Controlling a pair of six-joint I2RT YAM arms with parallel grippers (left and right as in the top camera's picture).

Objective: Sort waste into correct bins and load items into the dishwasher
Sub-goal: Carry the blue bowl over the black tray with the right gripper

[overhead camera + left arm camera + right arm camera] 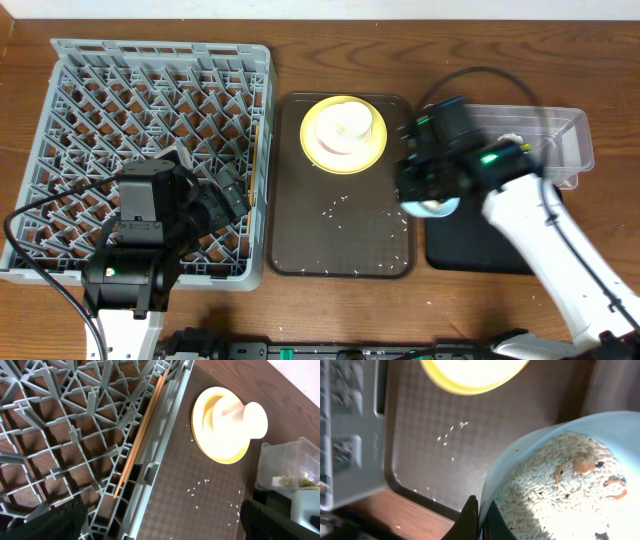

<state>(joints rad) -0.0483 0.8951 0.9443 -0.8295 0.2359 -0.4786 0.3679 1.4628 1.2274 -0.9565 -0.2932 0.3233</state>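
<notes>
The grey dish rack fills the left. The wooden chopsticks lie in it along its right wall. My left gripper hovers over the rack's right side, open and empty. The yellow plate with the white cup on it sits on the brown tray. My right gripper is shut on the rim of the light blue bowl, which is full of rice and food bits. It holds the bowl between the brown tray and the black tray.
The clear tub stands at the back right with scraps inside. Loose rice grains lie scattered on the brown tray, also in the right wrist view. The rack's wall borders the tray's left.
</notes>
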